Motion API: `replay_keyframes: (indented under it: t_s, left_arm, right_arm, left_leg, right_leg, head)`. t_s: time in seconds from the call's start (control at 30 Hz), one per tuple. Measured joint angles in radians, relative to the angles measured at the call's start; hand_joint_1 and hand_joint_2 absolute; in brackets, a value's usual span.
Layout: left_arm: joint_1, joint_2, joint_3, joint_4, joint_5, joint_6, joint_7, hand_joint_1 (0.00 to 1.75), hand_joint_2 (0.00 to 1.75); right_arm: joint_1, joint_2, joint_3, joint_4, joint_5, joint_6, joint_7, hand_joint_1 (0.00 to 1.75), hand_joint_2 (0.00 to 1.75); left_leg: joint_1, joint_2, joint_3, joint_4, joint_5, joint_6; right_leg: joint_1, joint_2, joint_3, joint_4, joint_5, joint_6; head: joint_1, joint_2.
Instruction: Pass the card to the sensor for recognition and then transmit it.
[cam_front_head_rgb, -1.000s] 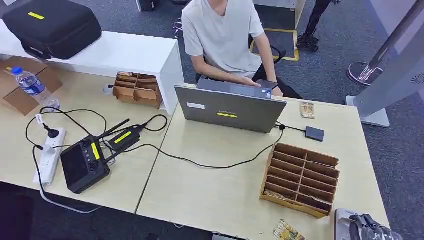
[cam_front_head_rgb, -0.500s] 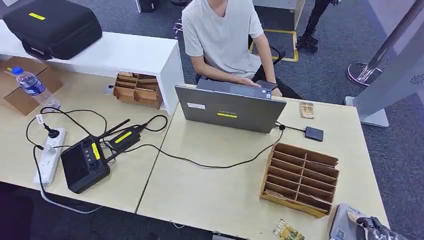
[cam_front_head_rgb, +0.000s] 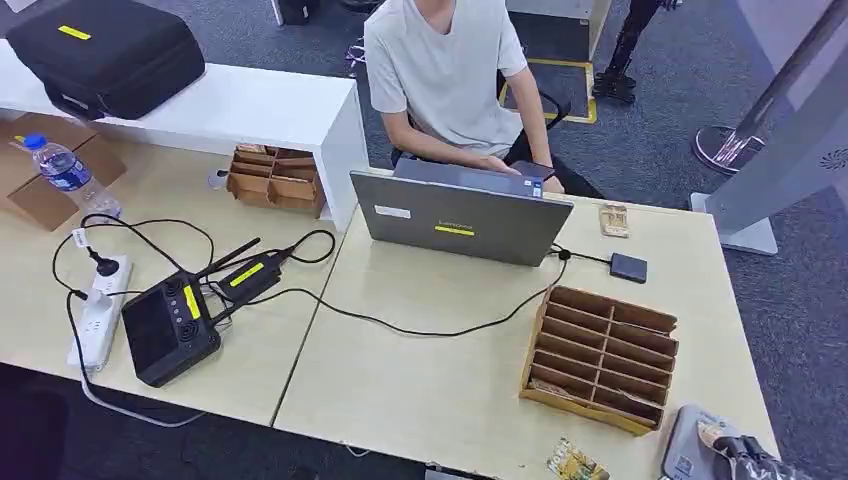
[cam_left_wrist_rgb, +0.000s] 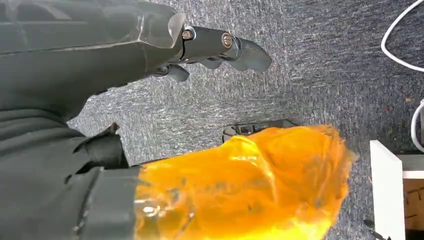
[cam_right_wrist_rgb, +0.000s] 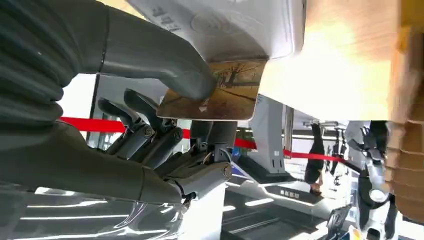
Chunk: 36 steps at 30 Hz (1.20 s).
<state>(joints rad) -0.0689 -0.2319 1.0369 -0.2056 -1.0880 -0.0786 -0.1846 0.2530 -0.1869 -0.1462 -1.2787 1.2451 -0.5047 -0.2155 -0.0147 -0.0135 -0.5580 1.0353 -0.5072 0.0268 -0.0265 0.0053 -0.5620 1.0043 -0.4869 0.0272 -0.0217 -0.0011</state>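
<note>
Right hand (cam_right_wrist_rgb: 165, 125) has the card (cam_right_wrist_rgb: 212, 92) pinched under its thumb, pressed against the white sensor (cam_right_wrist_rgb: 225, 25) at the bench (cam_front_head_rgb: 450, 380) corner. The grip looks thin, so it could slide out. Left hand (cam_left_wrist_rgb: 150, 45) hangs empty, fingers apart.

The right hand (cam_front_head_rgb: 752, 458) sits at the table's (cam_front_head_rgb: 440, 390) near right corner, hemmed on its left by the slotted box (cam_front_head_rgb: 600, 356). Far of the box lie a cable (cam_front_head_rgb: 420, 328), small black device (cam_front_head_rgb: 629, 267) and laptop (cam_front_head_rgb: 460, 217). Bare tabletop spreads left of the box.
</note>
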Motion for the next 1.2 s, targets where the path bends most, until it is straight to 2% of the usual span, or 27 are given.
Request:
replay_keyframes:
  t_s: [0.23, 0.33, 0.37, 0.43, 0.47, 0.53, 0.63, 0.67, 0.73, 0.87, 1.0, 1.2]
  left_arm:
    - [0.0, 0.0, 0.001, 0.0, -0.003, 0.0, 0.0, 0.0, 0.0]
    - [0.001, 0.0, 0.001, 0.0, -0.028, -0.001, 0.0, 0.0, 0.0]
    - [0.002, 0.001, 0.001, 0.0, -0.034, -0.001, 0.0, 0.0, 0.0]
    - [-0.001, 0.002, 0.001, 0.0, -0.041, -0.001, 0.0, 0.0, 0.0]
    - [-0.003, 0.002, 0.001, 0.0, -0.042, -0.001, 0.0, 0.0, 0.0]
    - [-0.003, 0.002, 0.001, 0.0, -0.043, -0.002, 0.0, 0.0, 0.0]
    - [-0.001, 0.003, 0.001, 0.0, -0.055, -0.004, 0.0, 0.0, 0.0]
    - [-0.001, 0.003, 0.0, 0.0, -0.059, -0.004, 0.0, 0.0, 0.0]
    - [-0.003, 0.003, -0.001, 0.0, -0.071, -0.004, 0.0, 0.0, 0.0]
    - [-0.006, 0.003, -0.01, 0.0, -0.102, -0.005, 0.005, 0.0, 0.0]
    - [-0.015, 0.0, -0.027, 0.0, -0.124, -0.006, 0.005, 0.0, 0.0]
    - [-0.018, 0.0, -0.048, 0.0, -0.147, -0.013, 0.003, 0.0, 0.0]
  right_arm:
    - [-0.043, 0.01, -0.082, 0.11, 0.022, -0.012, -0.054, 1.75, 1.75]
    - [-0.045, 0.016, -0.094, 0.056, -0.007, -0.117, -0.162, 1.75, 1.75]
    - [-0.048, 0.014, -0.089, -0.009, -0.003, -0.09, -0.138, 1.75, 1.75]
    - [-0.071, -0.002, -0.067, -0.14, -0.003, 0.07, -0.029, 1.75, 1.75]
    - [-0.082, -0.013, -0.062, -0.182, -0.004, 0.122, -0.001, 1.75, 1.75]
    - [-0.089, -0.028, -0.053, -0.251, -0.008, 0.125, 0.014, 1.75, 1.75]
    - [-0.108, -0.054, -0.02, -0.317, -0.024, 0.057, 0.005, 1.75, 1.75]
    - [-0.135, -0.071, -0.008, -0.337, -0.034, 0.063, 0.015, 1.75, 1.75]
    - [-0.219, -0.108, 0.02, -0.366, -0.058, 0.109, 0.038, 1.75, 1.75]
    - [-0.495, -0.157, 0.133, -0.362, -0.067, 0.213, 0.072, 1.75, 1.75]
    - [-0.802, -0.154, 0.312, -0.269, -0.028, 0.295, 0.123, 1.75, 1.75]
    - [-1.071, -0.095, 0.515, -0.157, -0.015, 0.344, 0.182, 1.75, 1.75]
  left_leg:
    - [0.0, 0.0, 0.001, 0.0, 0.0, 0.0]
    - [0.0, 0.0, -0.001, 0.0, 0.0, 0.0]
    - [-0.001, 0.001, -0.002, 0.0, 0.0, 0.0]
    - [-0.001, 0.005, 0.0, 0.0, 0.0, 0.0]
    - [0.0, 0.004, 0.0, 0.0, 0.001, 0.001]
    - [0.0, 0.001, 0.0, 0.0, 0.001, 0.001]
    - [-0.001, 0.002, -0.003, 0.0, 0.001, 0.001]
    - [-0.001, 0.003, -0.003, 0.0, 0.001, 0.0]
    - [-0.001, 0.007, -0.002, 0.0, 0.001, 0.0]
    - [-0.001, 0.012, -0.002, 0.0, 0.004, 0.0]
    - [0.0, 0.009, -0.004, 0.0, 0.009, -0.001]
    - [0.001, 0.004, -0.007, 0.0, 0.011, -0.003]
  right_leg:
    - [0.0, 0.0, 0.001, 0.0, 0.0, 0.0]
    - [-0.001, 0.0, 0.002, 0.0, 0.001, 0.0]
    - [-0.001, 0.001, 0.001, 0.0, 0.001, 0.001]
    - [-0.001, 0.005, -0.002, 0.0, 0.002, 0.0]
    - [-0.001, 0.005, -0.001, 0.0, 0.002, 0.0]
    - [-0.001, 0.001, 0.0, 0.0, 0.002, 0.0]
    - [-0.001, 0.002, -0.001, 0.001, 0.003, 0.001]
    - [-0.001, 0.004, -0.002, 0.001, 0.003, 0.001]
    - [-0.001, 0.008, -0.002, 0.001, 0.004, 0.0]
    - [-0.001, 0.012, -0.004, 0.001, 0.008, 0.0]
    - [-0.001, 0.011, -0.005, 0.002, 0.011, 0.001]
    - [0.0, 0.006, -0.007, 0.004, 0.011, 0.0]
  head:
    - [0.0, 0.0]
    - [0.0, 0.0]
    - [0.0, 0.0]
    - [-0.001, 0.0]
    - [0.0, 0.0]
    - [0.0, 0.0]
    - [-0.001, 0.0]
    - [0.0, 0.0]
    - [0.0, 0.0]
    - [0.0, 0.0]
    - [0.0, 0.0]
    - [0.0, 0.0]
